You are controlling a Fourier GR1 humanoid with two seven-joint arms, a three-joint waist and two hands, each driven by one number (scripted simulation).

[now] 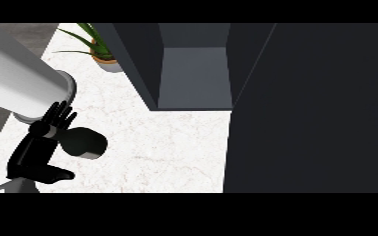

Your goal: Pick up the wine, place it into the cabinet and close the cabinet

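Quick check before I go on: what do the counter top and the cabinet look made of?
Counter top: looks like polished white marble or a stone-look laminate, going by its faint grey veining. Cabinet: dark grey matte panels, probably painted wood or laminate; no grain or gloss shows, so I cannot tell which.

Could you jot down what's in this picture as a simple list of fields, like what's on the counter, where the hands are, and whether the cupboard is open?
counter: white marble top
cabinet: dark, open, inside looks bare
cabinet door: swung open at the right
wine: dark bottle seen from above, standing on the counter at the left
left hand: black, fingers straight, beside the bottle, not curled round it
right hand: not in view
plant: green leaves in a pot, at the back left
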